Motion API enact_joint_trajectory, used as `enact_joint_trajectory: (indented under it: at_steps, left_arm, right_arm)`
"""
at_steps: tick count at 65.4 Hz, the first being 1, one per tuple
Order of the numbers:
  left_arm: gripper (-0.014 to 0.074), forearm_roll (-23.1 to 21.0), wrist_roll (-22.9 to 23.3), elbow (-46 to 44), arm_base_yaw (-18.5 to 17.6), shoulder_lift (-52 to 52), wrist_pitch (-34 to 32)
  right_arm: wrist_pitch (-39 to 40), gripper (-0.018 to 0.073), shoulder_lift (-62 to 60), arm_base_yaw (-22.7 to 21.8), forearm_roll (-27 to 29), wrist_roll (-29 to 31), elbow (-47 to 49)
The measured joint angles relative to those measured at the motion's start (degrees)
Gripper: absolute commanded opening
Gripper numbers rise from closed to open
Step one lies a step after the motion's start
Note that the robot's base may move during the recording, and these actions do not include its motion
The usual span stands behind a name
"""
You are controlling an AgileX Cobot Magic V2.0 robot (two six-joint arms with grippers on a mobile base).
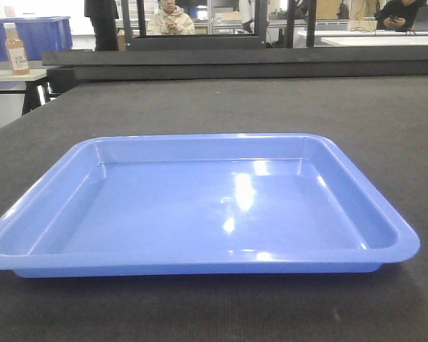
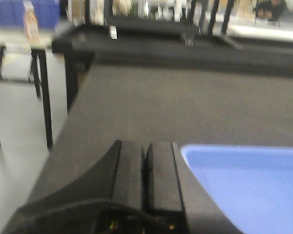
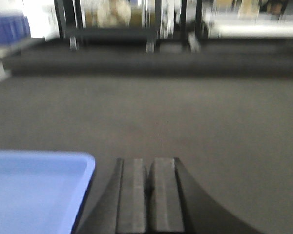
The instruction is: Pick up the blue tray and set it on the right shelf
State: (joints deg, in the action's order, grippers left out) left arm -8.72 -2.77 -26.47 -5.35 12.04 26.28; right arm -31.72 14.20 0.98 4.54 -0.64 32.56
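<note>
The blue tray (image 1: 200, 214) lies ungrasped on the bench (image 1: 285, 107), left end effector (image 2: 146, 146) beside its left rim and right end effector (image 3: 150, 163) beside its right, both closed on nothing, so this looks like the approach: next they must open and take the rims.

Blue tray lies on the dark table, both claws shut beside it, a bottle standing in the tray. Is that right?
Not quite. The front view shows the tray empty; the bottle stands on another table far behind. The left claw and right claw are shut beside it on the dark table.
</note>
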Motion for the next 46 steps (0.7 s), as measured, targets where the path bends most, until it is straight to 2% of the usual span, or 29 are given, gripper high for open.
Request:
enact_joint_trajectory:
  at_steps: [8,15,25,37,46]
  left_arm:
    - [-0.0048,-0.95,-0.1,-7.31,0.0,12.4,11.14]
    - [-0.0048,-1.74,-0.1,-10.71,0.0,21.82,16.08]
    - [-0.0048,-3.67,-0.1,-11.99,0.0,32.32,15.62]
    - [-0.0048,-8.09,-0.1,-12.25,0.0,41.52,13.2]
    - [-0.0042,-10.98,-0.1,-15.29,-0.25,48.76,14.73]
  right_arm:
    - [-9.56,0.0037,11.79,0.0,0.1,0.0,5.43]
    - [-15.35,0.0037,21.36,0.0,0.12,0.0,8.46]
    - [-17.65,0.0037,30.99,0.0,0.53,-0.11,9.66]
    - [-16.79,0.0041,38.81,0.0,4.09,-0.11,9.77]
    - [-19.15,0.0041,45.12,0.28,4.59,-0.36,12.15]
